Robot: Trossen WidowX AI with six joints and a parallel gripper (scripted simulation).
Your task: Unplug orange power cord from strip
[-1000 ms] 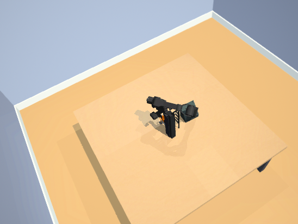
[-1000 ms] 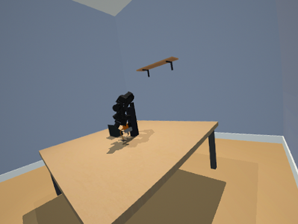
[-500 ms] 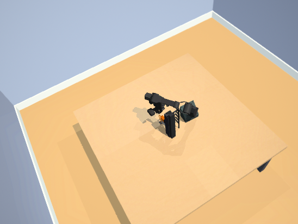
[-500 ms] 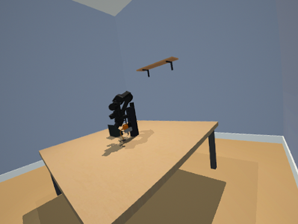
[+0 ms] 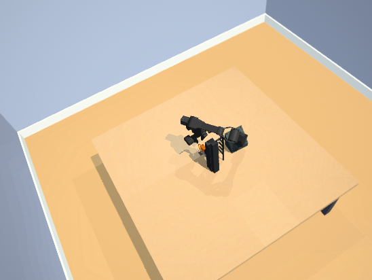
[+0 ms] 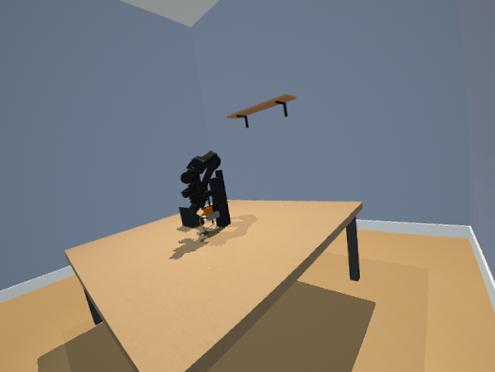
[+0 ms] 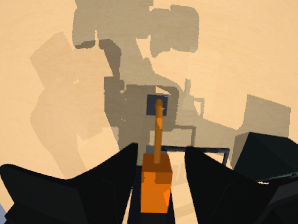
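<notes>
Between the gripper [image 7: 158,183] fingers sits the orange plug [image 7: 156,185], cord [image 7: 158,132] running off toward 12 o'clock. Jaws look parted, with slim gaps on both sides, so not clamping it. Power strip [image 5: 213,154] stands upright on the table [image 5: 258,190].

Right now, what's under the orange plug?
The orange plug sits between parted jaws; its cord runs to a small dark block on the table. Whatever lies directly beneath is covered.

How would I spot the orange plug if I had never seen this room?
Find the wooden table, then the black robot arm near its middle. Between the gripper fingers sits the plug, the only bright orange block among dark parts, with a thin orange cord trailing from it.
</notes>
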